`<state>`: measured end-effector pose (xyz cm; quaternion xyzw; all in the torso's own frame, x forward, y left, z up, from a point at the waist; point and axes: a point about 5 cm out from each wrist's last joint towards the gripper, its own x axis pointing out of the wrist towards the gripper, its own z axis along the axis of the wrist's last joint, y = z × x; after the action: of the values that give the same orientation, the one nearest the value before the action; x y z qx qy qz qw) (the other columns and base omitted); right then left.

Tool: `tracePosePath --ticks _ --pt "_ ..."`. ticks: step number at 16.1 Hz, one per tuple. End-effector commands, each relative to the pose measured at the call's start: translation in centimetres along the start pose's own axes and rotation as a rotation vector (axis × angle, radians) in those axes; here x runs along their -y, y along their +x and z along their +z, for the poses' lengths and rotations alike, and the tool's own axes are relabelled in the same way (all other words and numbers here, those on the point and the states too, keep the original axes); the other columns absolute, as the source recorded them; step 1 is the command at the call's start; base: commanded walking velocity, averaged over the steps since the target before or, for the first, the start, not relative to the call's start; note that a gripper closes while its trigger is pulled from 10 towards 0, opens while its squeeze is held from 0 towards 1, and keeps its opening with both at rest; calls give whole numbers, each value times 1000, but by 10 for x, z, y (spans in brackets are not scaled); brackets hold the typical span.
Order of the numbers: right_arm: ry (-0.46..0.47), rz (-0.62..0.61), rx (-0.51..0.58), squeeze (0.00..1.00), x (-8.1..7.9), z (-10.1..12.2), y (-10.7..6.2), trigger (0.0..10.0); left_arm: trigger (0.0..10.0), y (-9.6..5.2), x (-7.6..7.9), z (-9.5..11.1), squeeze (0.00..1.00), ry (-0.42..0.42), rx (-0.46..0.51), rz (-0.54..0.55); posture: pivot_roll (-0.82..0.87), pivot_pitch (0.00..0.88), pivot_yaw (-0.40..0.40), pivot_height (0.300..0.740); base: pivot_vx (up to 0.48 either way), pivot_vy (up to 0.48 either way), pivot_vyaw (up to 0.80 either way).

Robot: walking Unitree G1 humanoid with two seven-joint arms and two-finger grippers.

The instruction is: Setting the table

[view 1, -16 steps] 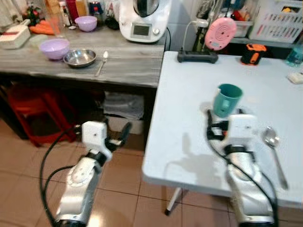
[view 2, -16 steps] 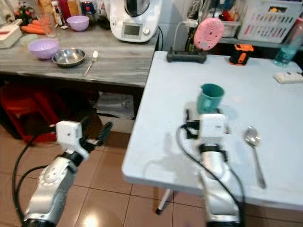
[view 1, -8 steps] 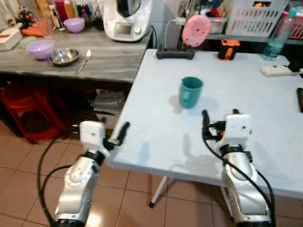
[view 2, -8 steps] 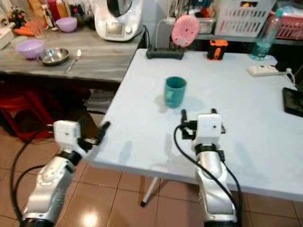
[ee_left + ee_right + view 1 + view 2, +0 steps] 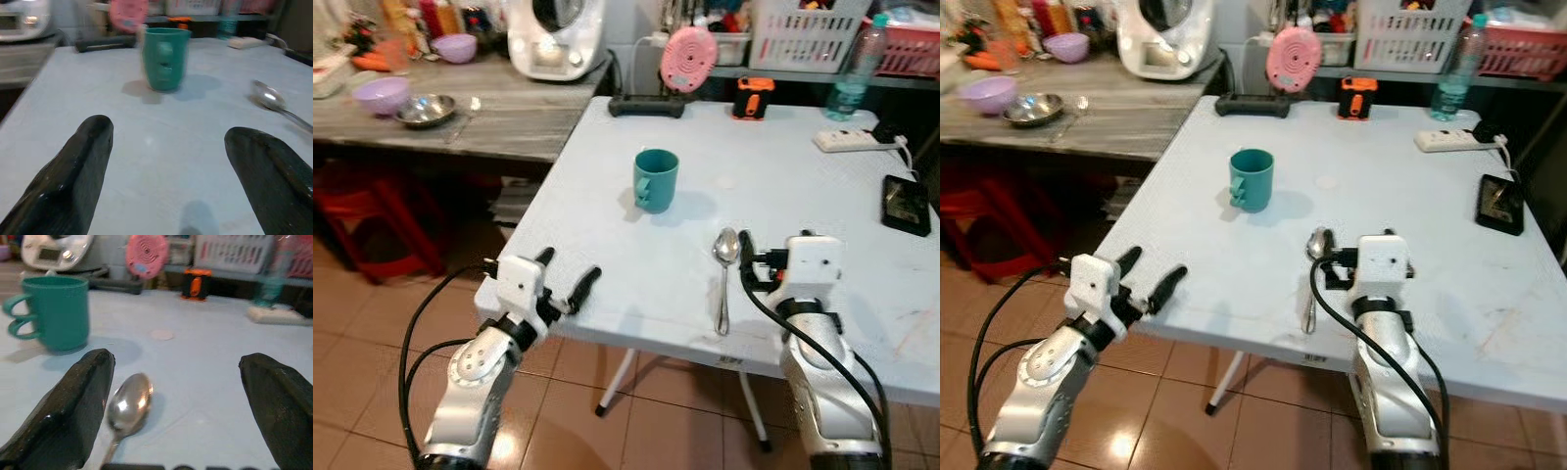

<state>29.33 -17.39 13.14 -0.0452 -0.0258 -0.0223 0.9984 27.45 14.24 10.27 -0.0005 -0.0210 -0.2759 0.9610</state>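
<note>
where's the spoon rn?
The spoon lies flat on the white table near its front edge, just beside the right gripper on its inner side, with the green mug further back and to the left.

The robot shows 2 arms of rounded silver segments, each ending in a boxy white wrist block, with black joints between the sections. A black cable loops loosely alongside each arm, from the lower segment up to the wrist block. The left gripper (image 5: 570, 281) and the right gripper (image 5: 176, 396) each carry 2 long, glossy black fingers (image 5: 73, 171) with blunt rounded tips.
</note>
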Motion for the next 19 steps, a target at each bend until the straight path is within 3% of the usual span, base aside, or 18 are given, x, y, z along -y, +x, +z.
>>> tracePosePath --ticks 1,3,7,13,14,16,19 --pt "23 23 -18 0 -3 0 3 10000 10000 -3 5 1 0 20 0 -68 -41 51 34 740 0 0 0" --pt "53 41 -94 0 -7 -10 7 10000 10000 -9 9 -2 0 41 -26 -142 -37 59 33 740 0 0 0" --pt "66 74 -194 0 -18 -24 9 10000 10000 -9 13 -3 0 15 -34 -188 -36 62 31 740 0 0 0" --pt "98 102 -274 0 -28 -32 13 10000 10000 -10 16 1 0 18 -15 -255 -33 63 32 740 0 0 0" --pt "111 81 -309 0 -27 -37 12 3294 10000 -10 15 2 0 22 -14 -254 -26 61 30 740 0 0 0" --pt "137 62 -340 0 -24 -42 10 0 10000 -10 15 2 0 20 -15 -262 -27 62 31 740 0 0 0" --pt "152 65 -362 0 -25 -44 9 0 10000 -10 19 1 0 12 -13 -298 -30 62 31 740 0 0 0"
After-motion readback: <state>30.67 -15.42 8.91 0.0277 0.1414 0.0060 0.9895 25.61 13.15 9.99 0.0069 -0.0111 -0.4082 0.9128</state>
